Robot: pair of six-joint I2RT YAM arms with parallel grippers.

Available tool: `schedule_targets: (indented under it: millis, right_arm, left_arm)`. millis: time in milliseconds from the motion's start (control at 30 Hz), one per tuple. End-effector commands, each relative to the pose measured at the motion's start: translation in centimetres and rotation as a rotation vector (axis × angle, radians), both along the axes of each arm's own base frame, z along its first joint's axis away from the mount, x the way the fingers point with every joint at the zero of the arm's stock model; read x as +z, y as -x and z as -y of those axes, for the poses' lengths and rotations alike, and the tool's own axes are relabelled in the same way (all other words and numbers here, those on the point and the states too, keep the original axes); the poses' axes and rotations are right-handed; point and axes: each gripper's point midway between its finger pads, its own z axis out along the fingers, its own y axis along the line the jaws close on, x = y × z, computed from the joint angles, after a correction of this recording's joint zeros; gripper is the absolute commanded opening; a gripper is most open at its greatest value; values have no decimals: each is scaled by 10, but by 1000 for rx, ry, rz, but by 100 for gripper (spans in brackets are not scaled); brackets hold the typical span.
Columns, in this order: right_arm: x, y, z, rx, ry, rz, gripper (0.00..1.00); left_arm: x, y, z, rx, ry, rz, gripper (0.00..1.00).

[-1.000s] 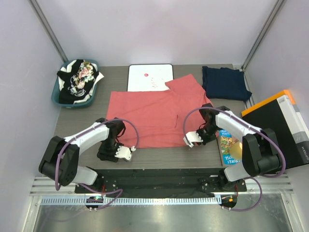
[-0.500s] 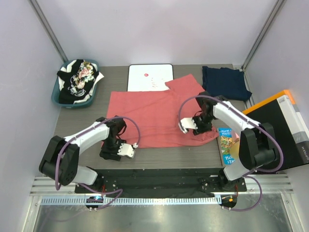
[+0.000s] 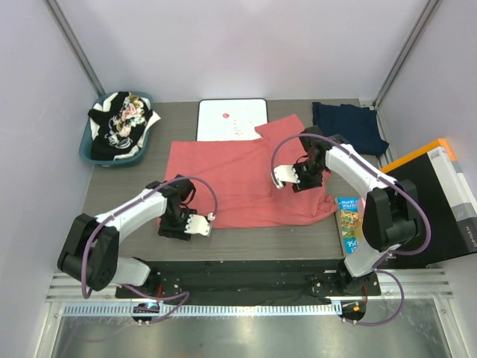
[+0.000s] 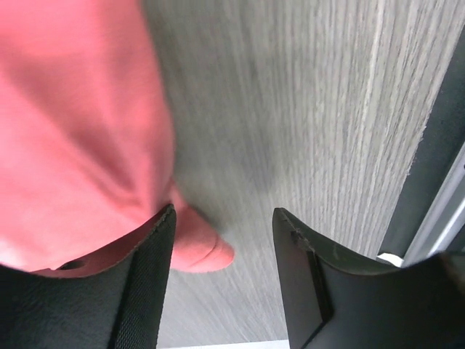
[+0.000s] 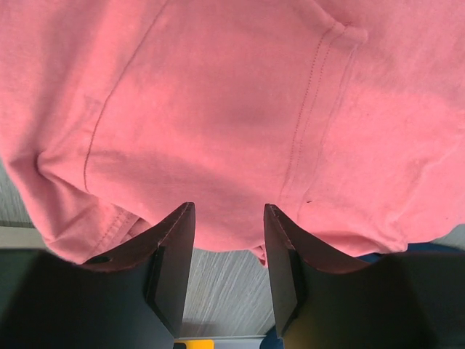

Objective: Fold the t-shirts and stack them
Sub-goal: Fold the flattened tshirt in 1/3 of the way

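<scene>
A coral t-shirt is lying spread across the middle of the bench, mostly flat, with one short sleeve reaching toward the far right. Its near-left corner is bulging slightly off the wood in the left wrist view, and rows of stitched seam are showing across its cloth in the right wrist view. A navy t-shirt is resting folded at the far right corner, near that sleeve. Black, white and floral shirts are sitting crumpled together in a teal basket at the far left.
</scene>
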Motion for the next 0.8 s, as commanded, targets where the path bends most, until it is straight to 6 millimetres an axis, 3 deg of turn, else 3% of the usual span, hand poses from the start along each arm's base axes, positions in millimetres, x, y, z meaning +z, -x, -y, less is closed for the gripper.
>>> schedule_targets:
  millis: [0,33,133,267,500,567,667,700,767]
  right_arm:
    - [12,-20,-5,-30,-7,43,48]
    - [11,-21,-5,-34,-4,43,48]
    - [11,-27,-7,-40,-5,44,48]
    - [15,-37,-12,-57,-22,55,48]
    - [22,-59,-21,-93,-50,73,48]
    - [24,-62,-22,-98,-57,77,48]
    - [26,-67,-24,-93,-61,88,48]
    - [26,-68,-24,-95,-61,91,47]
    - [30,-73,-26,-101,-71,108,47]
  left_arm:
    - [29,-13,18,13,118,101,56]
    - [37,-12,20,12,146,129,56]
    - [37,-17,22,-17,170,200,60]
    - [9,-18,9,-41,105,217,62]
    - [-20,-36,12,20,70,197,60]
    - [-23,-39,12,26,62,183,53]
    - [-29,-36,6,31,25,140,25]
    - [-32,-32,2,21,7,110,9]
    - [-34,-31,-4,30,-10,91,0]
